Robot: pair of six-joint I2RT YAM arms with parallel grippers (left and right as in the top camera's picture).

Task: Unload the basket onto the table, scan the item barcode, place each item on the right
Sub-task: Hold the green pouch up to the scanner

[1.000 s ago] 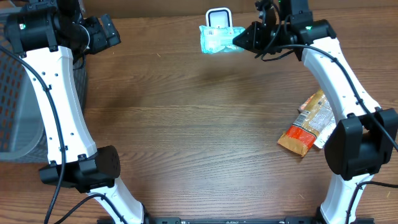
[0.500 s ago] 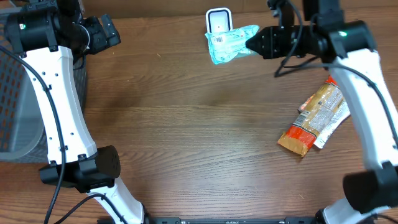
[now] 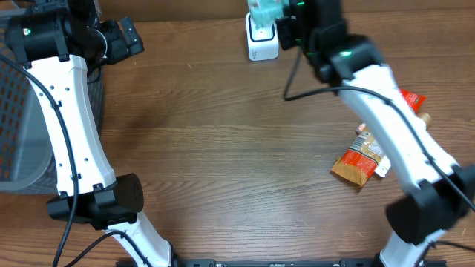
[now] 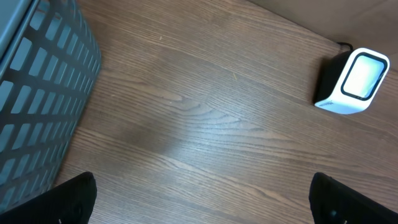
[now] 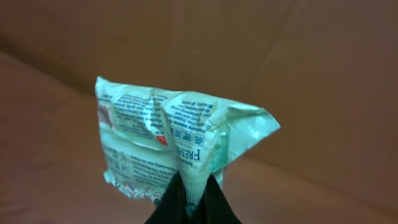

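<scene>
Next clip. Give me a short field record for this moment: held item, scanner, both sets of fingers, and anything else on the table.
held item: green packet, crumpled, printed side facing the wrist camera
right fingers: shut on the green packet's lower edge
left fingers: open, empty, over bare table beside the basket
scanner: at the table's far edge; in the overhead view the green packet overlaps its top
other items: orange snack bar lying on the right side
barcode: too small to pick out

Brown wood-grain table, evenly lit.
A grey mesh basket stands at its left edge; a plain brown backdrop rises behind.
</scene>
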